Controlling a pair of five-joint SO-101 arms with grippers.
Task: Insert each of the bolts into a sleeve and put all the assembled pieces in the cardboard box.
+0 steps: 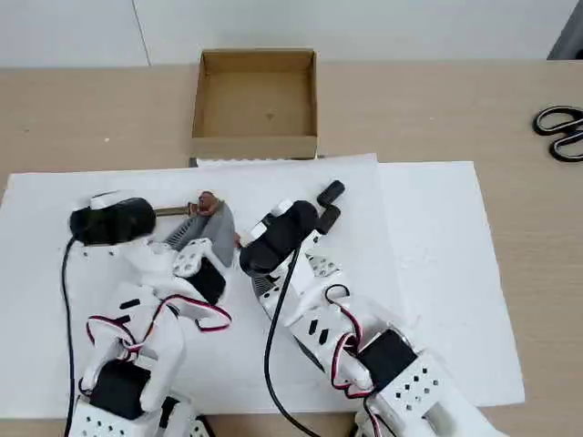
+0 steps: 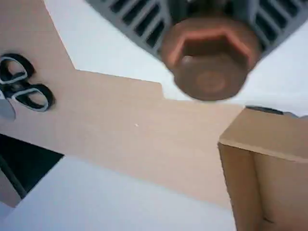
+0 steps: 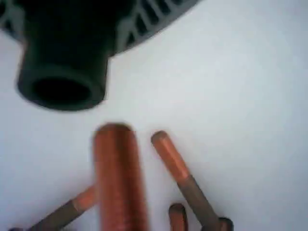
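My left gripper (image 1: 208, 217) is shut on a copper bolt (image 1: 180, 210) and holds it level above the white paper; in the left wrist view the bolt's hex head (image 2: 209, 57) sits between the grey jaws of the left gripper (image 2: 211, 17). Just to its right, my right gripper (image 1: 325, 206) is shut on a black sleeve (image 1: 332, 192). The right wrist view shows that sleeve's open end (image 3: 62, 79) under the right gripper (image 3: 67, 19), with a threaded bolt shaft (image 3: 118, 178) close below it. Loose bolts (image 3: 177, 168) lie on the paper. The cardboard box (image 1: 257, 138) stands open behind both grippers.
White paper sheets (image 1: 428, 237) cover the middle of the wooden table. Black-handled scissors (image 1: 560, 132) lie at the far right edge, also seen as scissors (image 2: 24, 89) in the left wrist view. The box corner (image 2: 269, 159) is close to the left gripper.
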